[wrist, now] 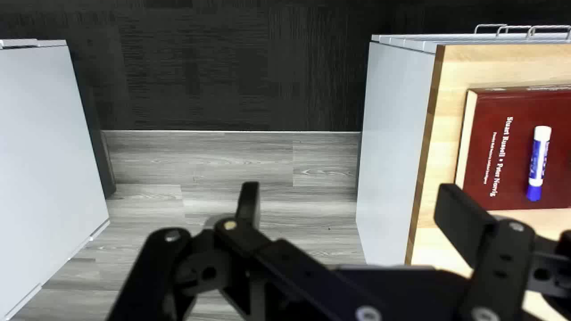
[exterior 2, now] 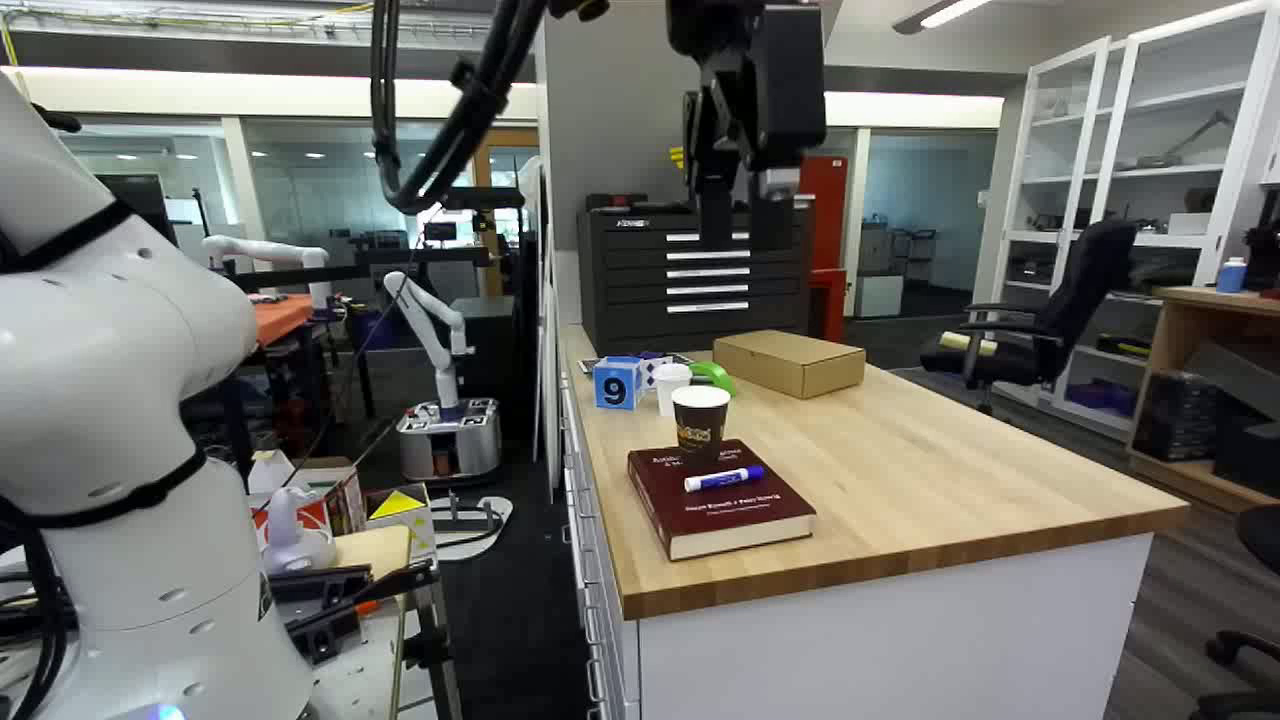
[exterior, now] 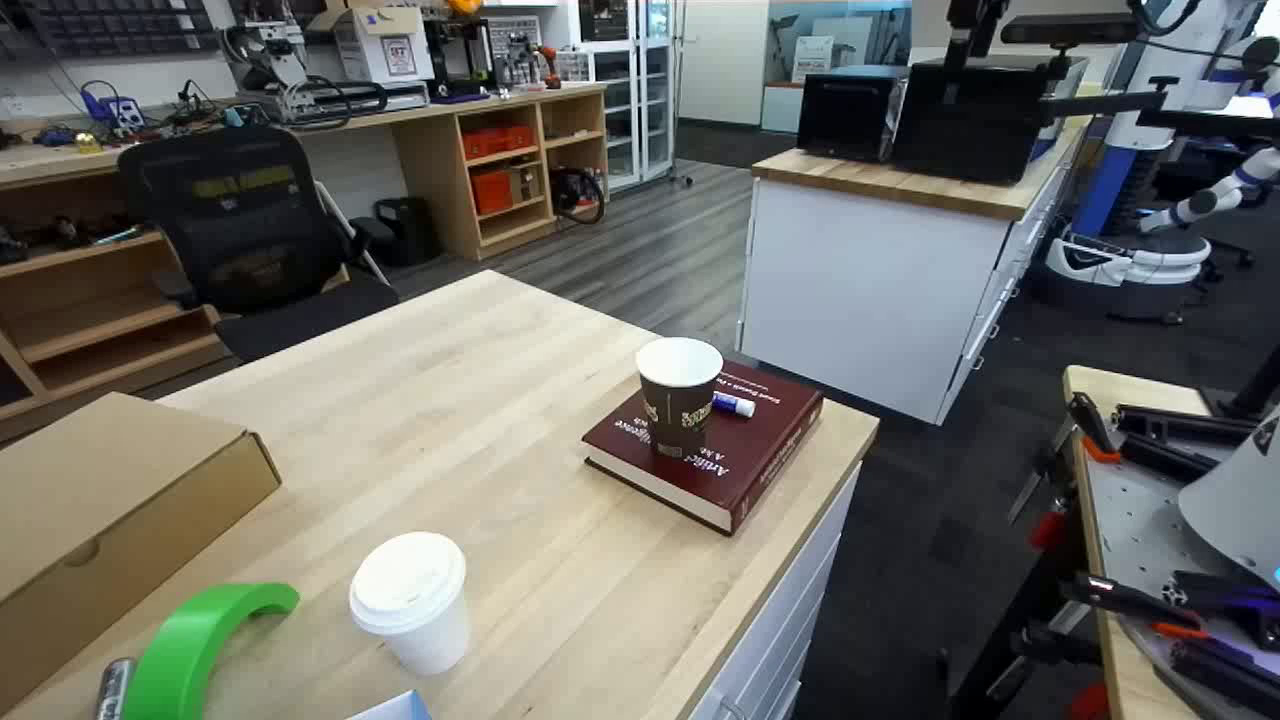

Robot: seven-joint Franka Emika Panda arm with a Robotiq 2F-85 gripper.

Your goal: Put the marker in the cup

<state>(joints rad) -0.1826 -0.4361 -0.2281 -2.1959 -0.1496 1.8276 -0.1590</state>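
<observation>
The marker, a blue and white pen with a blue cap, lies on a dark red book. It shows in both exterior views (exterior: 735, 404) (exterior 2: 724, 478) and at the right of the wrist view (wrist: 539, 162). The cup, dark brown with a white rim, stands upright on the same book beside the marker in both exterior views (exterior: 679, 400) (exterior 2: 700, 420). My gripper (exterior 2: 743, 238) is open and empty, high above the table in an exterior view. In the wrist view, its fingers (wrist: 348, 200) are wide apart, over the floor and the table's edge, left of the marker.
The book (exterior 2: 750, 515) lies near the wooden table's (exterior 2: 960, 500) end. A white lidded cup (exterior: 412, 600), a green arch (exterior: 190, 640), a cardboard box (exterior: 120, 500) and a blue number box (exterior 2: 617, 384) stand farther along. A white cabinet (wrist: 40, 156) is across the floor gap.
</observation>
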